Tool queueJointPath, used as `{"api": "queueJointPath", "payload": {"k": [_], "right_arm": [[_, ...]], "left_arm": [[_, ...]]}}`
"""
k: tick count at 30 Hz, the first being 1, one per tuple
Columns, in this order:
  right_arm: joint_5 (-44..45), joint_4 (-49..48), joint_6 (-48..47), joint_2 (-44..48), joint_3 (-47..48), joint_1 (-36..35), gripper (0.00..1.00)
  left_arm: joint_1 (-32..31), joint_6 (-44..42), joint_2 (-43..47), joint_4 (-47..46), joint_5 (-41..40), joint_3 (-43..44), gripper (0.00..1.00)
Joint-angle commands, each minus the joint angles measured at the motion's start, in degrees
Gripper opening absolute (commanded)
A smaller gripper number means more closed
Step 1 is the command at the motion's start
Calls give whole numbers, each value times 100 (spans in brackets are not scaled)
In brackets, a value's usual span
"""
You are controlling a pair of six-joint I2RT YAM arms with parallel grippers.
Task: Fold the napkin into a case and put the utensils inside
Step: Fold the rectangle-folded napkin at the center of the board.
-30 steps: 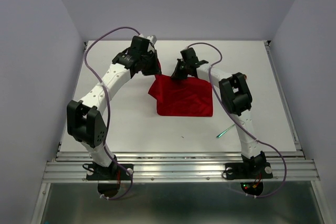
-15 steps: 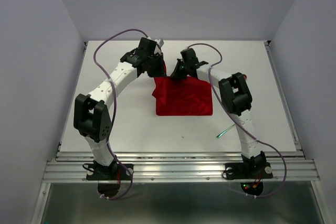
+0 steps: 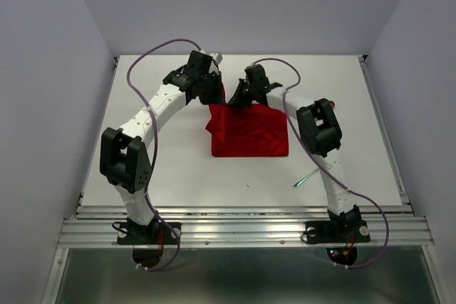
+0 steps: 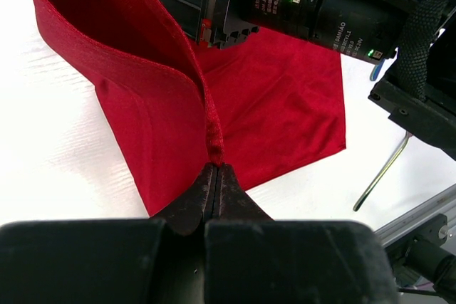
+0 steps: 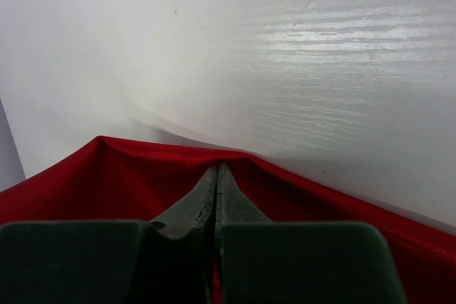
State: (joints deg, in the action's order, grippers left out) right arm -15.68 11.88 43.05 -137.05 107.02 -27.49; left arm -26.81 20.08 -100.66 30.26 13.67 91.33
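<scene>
Left gripper (image 3: 213, 95) is clenched on the far-left corner of the napkin (image 3: 249, 134). In the left wrist view its tips are pressed together with a hem of red cloth pinched between them. From that pinch the cloth rises and curls over in a standing fold, while the rest lies flat on the white table (image 3: 164, 161), toward its far middle. The napkin is bright red, plain, roughly square and lightly creased.

Just to the right, the right gripper (image 3: 239, 100) is clamped on the napkin's far edge, the cloth tented up to its closed tips. Further right, a teal-handled utensil (image 3: 306, 178) lies on the table beside the right arm, apart from the napkin.

Compared with a second ago, the left arm has moved only slightly rightward, and the napkin looks much the same. The right gripper has barely shifted.
</scene>
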Motion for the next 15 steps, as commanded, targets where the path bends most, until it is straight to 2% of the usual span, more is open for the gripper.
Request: {"api": "queueJointPath", "payload": {"k": [1,15], "right_arm": [[-155,-327,63,-32,345,-108,1],[-49,-1,186,-753,689,-108,1]], "left_arm": [[35,-118,170,6,48,324,0],[27,-109,135,32,144,438,0]]}}
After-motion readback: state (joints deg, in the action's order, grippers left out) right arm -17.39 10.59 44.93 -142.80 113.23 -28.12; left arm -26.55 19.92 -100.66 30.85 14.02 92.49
